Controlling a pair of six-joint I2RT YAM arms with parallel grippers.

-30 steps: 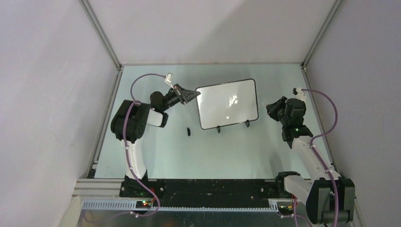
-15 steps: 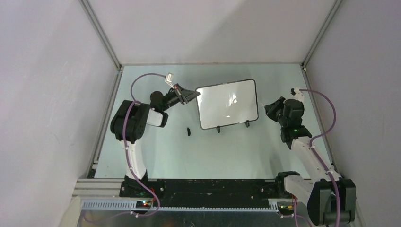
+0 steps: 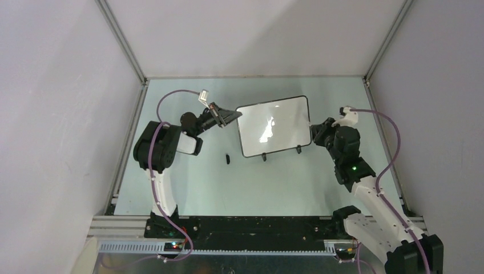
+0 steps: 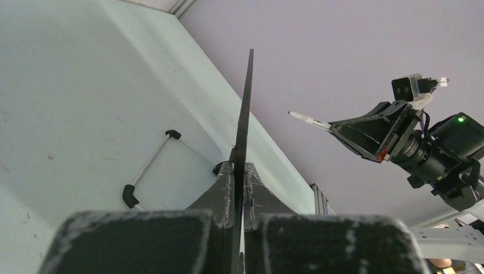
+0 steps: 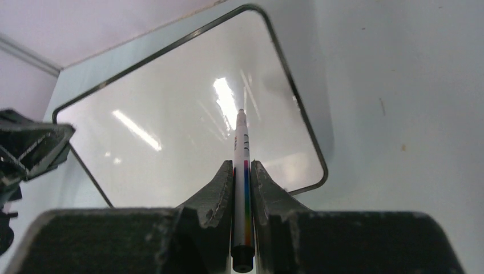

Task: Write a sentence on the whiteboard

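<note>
The whiteboard [image 3: 274,125] stands tilted on two small black feet at the table's middle back; its white face is blank and no sentence shows on it. My left gripper [image 3: 234,114] is shut on the board's left edge, seen edge-on in the left wrist view [image 4: 245,114]. My right gripper [image 3: 315,130] is shut on a white marker [image 5: 241,165] with a rainbow stripe, tip pointing at the board [image 5: 188,120], just off its right edge. The marker also shows in the left wrist view [image 4: 308,120].
A small black cap [image 3: 227,158] lies on the pale green table [image 3: 257,182] in front of the board's left side. Grey walls with aluminium corner posts close in the back and sides.
My right arm has moved slightly left and up, bringing the marker a little closer to the board's right edge. The left gripper and the board have stayed put.
</note>
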